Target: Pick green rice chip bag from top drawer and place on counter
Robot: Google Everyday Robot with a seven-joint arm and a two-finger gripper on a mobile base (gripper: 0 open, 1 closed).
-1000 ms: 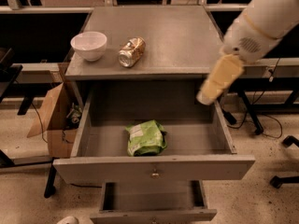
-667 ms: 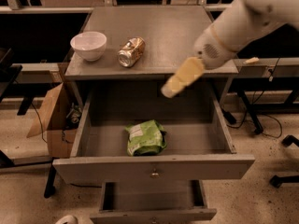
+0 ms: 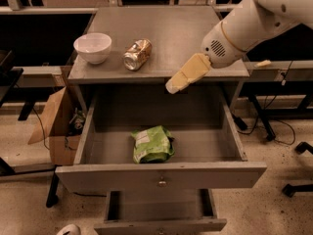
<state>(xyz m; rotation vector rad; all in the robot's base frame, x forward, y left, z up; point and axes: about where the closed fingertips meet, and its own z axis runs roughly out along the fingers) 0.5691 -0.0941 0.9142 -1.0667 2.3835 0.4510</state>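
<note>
The green rice chip bag [image 3: 152, 144] lies flat in the open top drawer [image 3: 161, 175], near its front middle, with its pale label patch facing up. My gripper [image 3: 177, 82] hangs above the drawer's back right part, level with the front edge of the counter [image 3: 171, 28], above and to the right of the bag. It holds nothing and is well apart from the bag. The white arm reaches in from the upper right.
A white bowl [image 3: 92, 47] and a crushed gold-tan can [image 3: 136, 54] sit on the counter's left half. A smaller drawer [image 3: 160, 214] is open below. A cardboard box [image 3: 57, 121] stands left of the cabinet; chair legs [image 3: 293, 180] at right.
My gripper has swung left from the drawer's right side toward its middle. The bag, bowl and can have not moved.
</note>
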